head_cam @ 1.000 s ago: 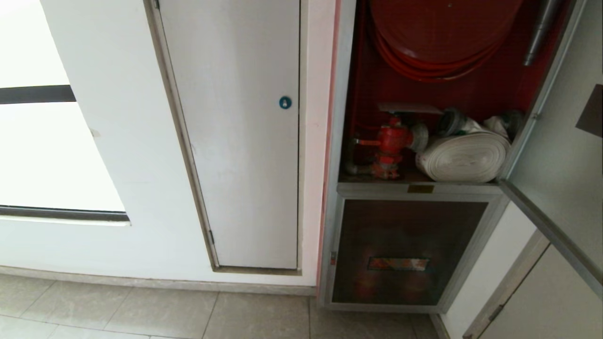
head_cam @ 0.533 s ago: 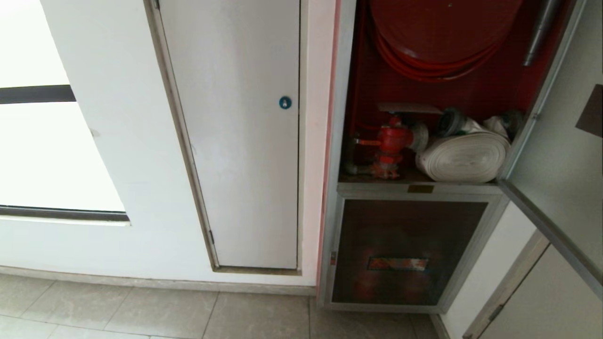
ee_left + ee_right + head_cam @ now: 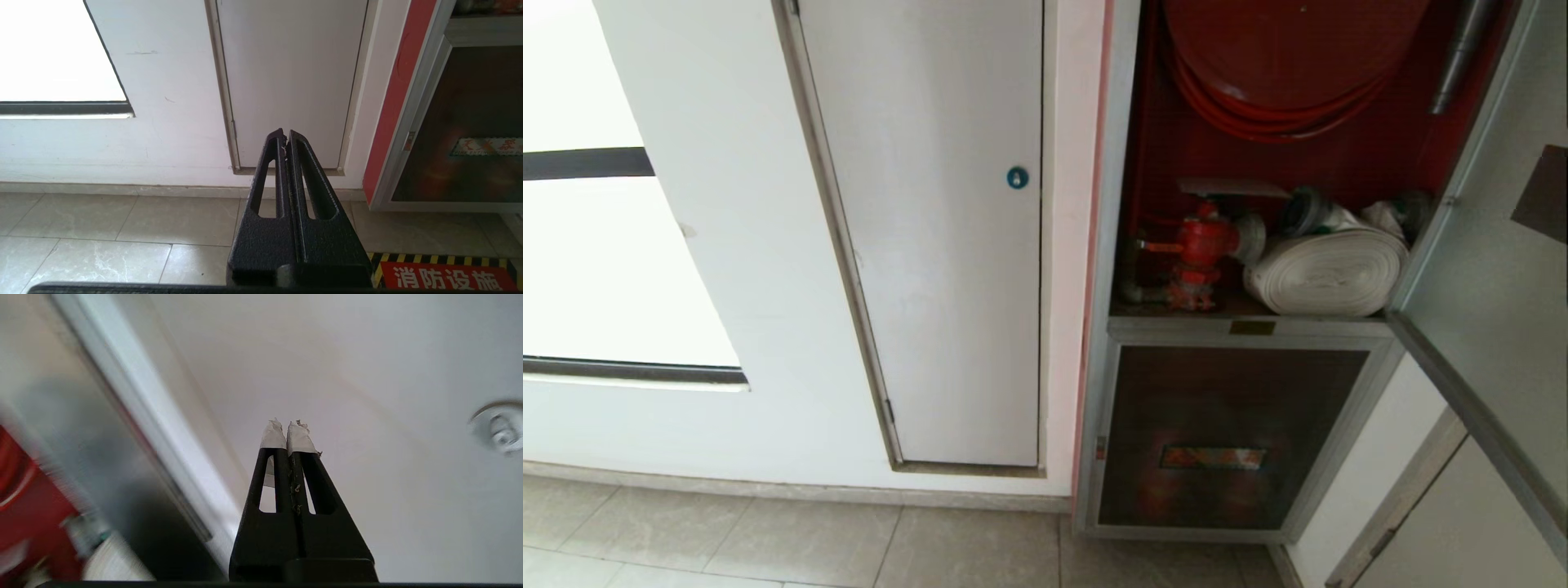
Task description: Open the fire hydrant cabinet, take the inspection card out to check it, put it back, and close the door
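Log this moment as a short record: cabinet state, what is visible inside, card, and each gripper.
fire hydrant cabinet: upper compartment open
door: swung out on the robot's right
inside: red hose reel, red valve, white rolled hose
lower panel: closed
inspection card: visible in the head view
left gripper: shut, empty, pointing at the wall base beside the cabinet
right gripper: shut, empty, near the door's frame

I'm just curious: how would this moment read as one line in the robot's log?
door: swung open | fire hydrant cabinet: interior exposed | inspection card: visible | right claw: shut, empty, near door | left claw: shut, parked
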`<state>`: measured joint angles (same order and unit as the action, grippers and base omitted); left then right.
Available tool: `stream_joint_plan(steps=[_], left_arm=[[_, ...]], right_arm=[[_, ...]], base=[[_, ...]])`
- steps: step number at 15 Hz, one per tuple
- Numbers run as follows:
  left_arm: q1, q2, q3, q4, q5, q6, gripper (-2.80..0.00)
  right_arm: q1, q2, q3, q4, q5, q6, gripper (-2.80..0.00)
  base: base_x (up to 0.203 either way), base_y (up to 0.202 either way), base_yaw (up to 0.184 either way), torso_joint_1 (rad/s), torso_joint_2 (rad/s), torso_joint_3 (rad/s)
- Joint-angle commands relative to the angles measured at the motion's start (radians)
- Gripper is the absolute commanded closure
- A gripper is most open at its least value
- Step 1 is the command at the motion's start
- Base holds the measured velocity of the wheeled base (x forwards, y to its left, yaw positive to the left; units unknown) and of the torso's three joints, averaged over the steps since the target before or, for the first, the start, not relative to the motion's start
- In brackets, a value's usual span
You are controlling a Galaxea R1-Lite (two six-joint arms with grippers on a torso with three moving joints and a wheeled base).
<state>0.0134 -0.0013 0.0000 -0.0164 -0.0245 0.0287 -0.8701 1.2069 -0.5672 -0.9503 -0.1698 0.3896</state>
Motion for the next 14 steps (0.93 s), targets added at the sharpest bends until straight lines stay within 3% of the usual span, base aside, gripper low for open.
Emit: stream_joint_plan(steps=[1,8,11,14], left_arm=[[0.0,0.001,0.008,0.0,0.0,0.0,0.0],[0.0,0.001,0.006,0.0,0.0,0.0,0.0],[0.0,0.001,0.007,0.0,0.0,0.0,0.0],[0.0,0.001,0.007,-0.001,0.0,0.0,0.0]], right_arm=[[0.075,-0.062,0.004,0.029,0.005,0.002,0.0],[0.436,-0.154,-0.028,0.278,0.144,-0.011,0.0],[0.509,-0.041,-0.108,0.303,0.243,-0.015,0.0],[0.61,0.128,-0.23,0.303,0.292,-0.015,0.0]], base=[[0.0,0.0,0.0,0.0,0.0,0.0],[0.0,0.0,0.0,0.0,0.0,0.0],[0.0,0.0,0.0,0.0,0.0,0.0],[0.0,0.0,0.0,0.0,0.0,0.0]])
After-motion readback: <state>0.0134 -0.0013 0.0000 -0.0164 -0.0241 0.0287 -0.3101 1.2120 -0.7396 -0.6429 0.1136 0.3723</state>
